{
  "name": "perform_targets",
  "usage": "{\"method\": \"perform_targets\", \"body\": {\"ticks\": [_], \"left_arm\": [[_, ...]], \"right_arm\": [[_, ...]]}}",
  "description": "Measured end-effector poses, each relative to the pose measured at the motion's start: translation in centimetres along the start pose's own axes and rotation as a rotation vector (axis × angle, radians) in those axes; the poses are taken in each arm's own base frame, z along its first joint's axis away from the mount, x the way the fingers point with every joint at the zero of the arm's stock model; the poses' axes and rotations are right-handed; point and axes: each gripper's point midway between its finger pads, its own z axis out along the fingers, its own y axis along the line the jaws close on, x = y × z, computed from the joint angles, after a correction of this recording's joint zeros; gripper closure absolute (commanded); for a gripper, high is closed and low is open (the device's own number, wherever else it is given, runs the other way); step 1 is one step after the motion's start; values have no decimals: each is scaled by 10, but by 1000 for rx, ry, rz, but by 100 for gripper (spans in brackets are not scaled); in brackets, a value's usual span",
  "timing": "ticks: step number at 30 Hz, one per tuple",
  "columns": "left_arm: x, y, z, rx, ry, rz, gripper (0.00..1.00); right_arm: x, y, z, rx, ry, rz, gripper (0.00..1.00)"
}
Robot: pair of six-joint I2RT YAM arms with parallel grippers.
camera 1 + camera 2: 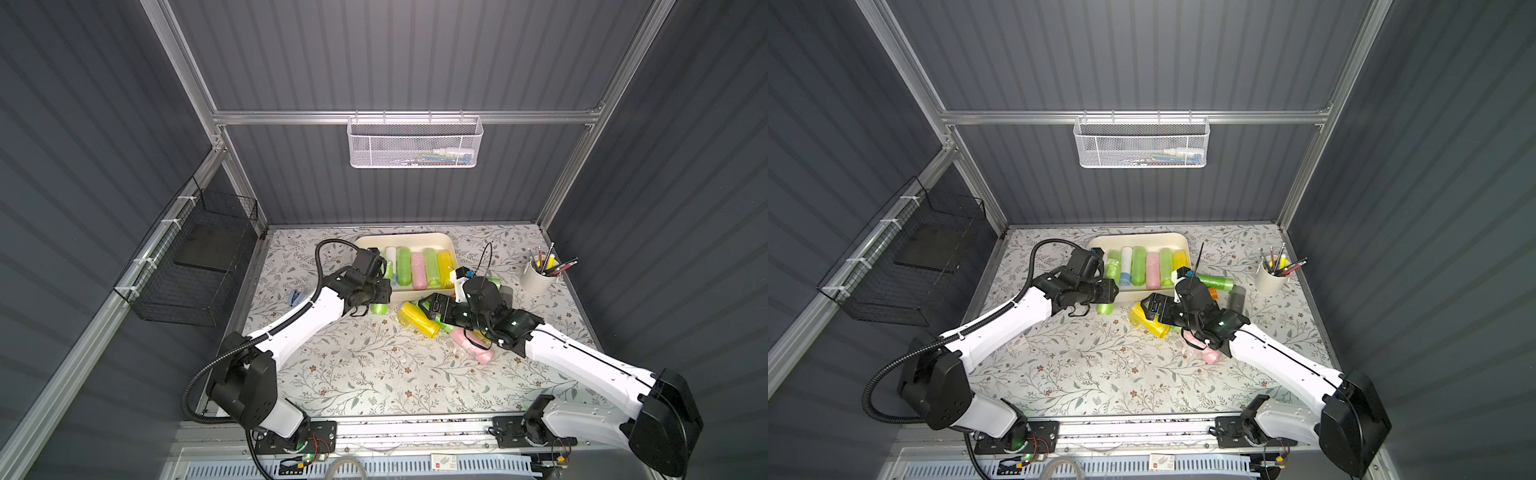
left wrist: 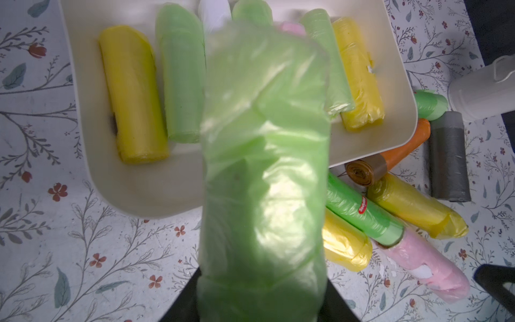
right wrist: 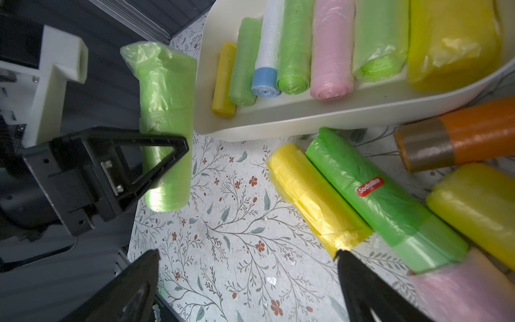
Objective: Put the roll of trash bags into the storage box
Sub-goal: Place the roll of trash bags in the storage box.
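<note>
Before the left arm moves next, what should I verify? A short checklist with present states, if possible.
1. Left hand shut on the green roll: ok.
2. Whole roll above the storage box: not ok, its near end is outside the wall.
3. Roll parallel to the rolls in the box: ok, roughly.
4. Room in the box: ok, its left side has a bare strip.
5. Right hand open, apart from the left hand: ok.

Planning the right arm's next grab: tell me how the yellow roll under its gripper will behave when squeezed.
The yellow roll is a cylinder lying on its side, so a nudge would probably roll it. Its crinkled, loose film looks slippery and may give under pressure. The green roll lying against it likely blocks rolling that way.
</note>
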Motion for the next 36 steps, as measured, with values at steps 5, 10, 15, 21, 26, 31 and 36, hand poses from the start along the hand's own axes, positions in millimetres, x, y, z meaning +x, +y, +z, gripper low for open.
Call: {"method": "perform_targets", "body": {"ticks": [5,10,15,21,26,31,36], "left_arm": [[-18,-3,10,-20,-21,0,51],[-36,-5,23,-44,-37,7,51],[-56,-2,35,-62,-53,1,51],[-72,20,48,-96,-59,-30,51],[-79,46,58,-134,-55,-69,52],[-79,69,71,-169,-36,-100,52],[-73,80,82,-200,-13,-101,52]], "right_arm": [[-3,1,-9,0,-16,-16,1],[-9,5,-25,-12,-54,-35,1],[-13,8,-34,-22,-75,-45,1],[-13,9,-41,-25,-81,-46,1],[-13,8,-43,-20,-82,-50,1],[-13,7,-46,-17,-87,-55,1],[-13,6,-46,-14,-85,-55,1]]}}
